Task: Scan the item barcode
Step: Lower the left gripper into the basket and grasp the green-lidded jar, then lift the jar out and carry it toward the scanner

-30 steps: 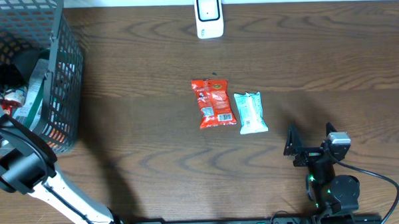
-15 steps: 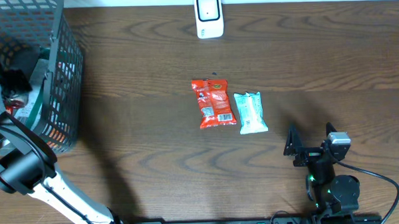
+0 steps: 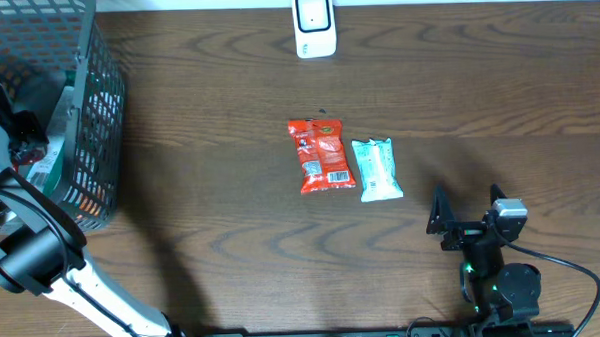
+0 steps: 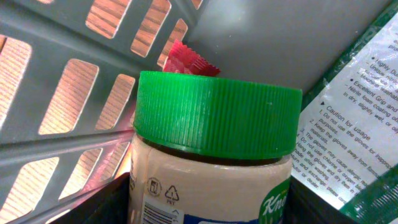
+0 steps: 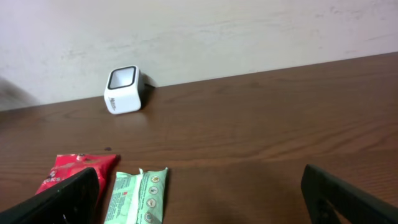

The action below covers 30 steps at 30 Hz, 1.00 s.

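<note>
I saw the left arm (image 3: 99, 296) as a white tube running into a bulky black joint (image 3: 28, 253). The right arm (image 3: 496, 282) was black throughout, with small green lights (image 3: 471, 271), a grey camera block (image 3: 509, 212) at the wrist and a thin black cable (image 3: 574, 274) looping beside it. The right gripper (image 3: 466, 205) had blocky, matte black fingers (image 5: 65, 196).

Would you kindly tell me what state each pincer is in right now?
Left pincer: straddling the green-lidded jar in the basket; grip cannot be told.
Right pincer: open, holding nothing.
</note>
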Available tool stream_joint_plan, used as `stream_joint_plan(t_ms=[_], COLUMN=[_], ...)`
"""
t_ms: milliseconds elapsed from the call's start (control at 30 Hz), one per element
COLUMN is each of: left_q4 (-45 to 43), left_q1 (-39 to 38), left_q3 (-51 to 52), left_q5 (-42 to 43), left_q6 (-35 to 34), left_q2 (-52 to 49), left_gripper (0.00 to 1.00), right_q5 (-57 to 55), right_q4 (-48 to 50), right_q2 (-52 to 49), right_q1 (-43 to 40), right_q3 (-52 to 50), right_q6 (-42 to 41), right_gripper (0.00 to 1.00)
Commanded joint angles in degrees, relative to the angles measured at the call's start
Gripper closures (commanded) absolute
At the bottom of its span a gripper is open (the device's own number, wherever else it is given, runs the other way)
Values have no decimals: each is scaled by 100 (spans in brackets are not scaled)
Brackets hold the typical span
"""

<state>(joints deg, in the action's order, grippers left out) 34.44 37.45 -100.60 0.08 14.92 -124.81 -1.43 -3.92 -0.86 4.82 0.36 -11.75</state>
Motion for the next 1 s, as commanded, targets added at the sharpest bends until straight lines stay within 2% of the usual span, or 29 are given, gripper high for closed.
stream_joint_plan(t_ms=[0, 367, 600, 833, 967], left_q4=[-39, -289, -251, 236, 1008], left_q1=[-2, -4, -96, -726, -1582], left_q3=[11, 7, 7, 9, 9], left_q5=[81, 81, 81, 76, 76], left_q6=[-177, -238, -688, -1292, -2039], left_q2=[396, 1692, 2763, 3952, 4776], left_gripper=[56, 56, 56, 56, 56], right_q5=[4, 4, 4, 4, 4], right_q4=[-20, -20, -20, -22, -20], right_q2=[11, 11, 11, 11, 11], right_q1=[-33, -33, -33, -33, -33], right_q3=[-4, -4, -4, -4, -4], right_q6=[-22, -20, -22, -22, -22], right_gripper=[1, 1, 1, 1, 1])
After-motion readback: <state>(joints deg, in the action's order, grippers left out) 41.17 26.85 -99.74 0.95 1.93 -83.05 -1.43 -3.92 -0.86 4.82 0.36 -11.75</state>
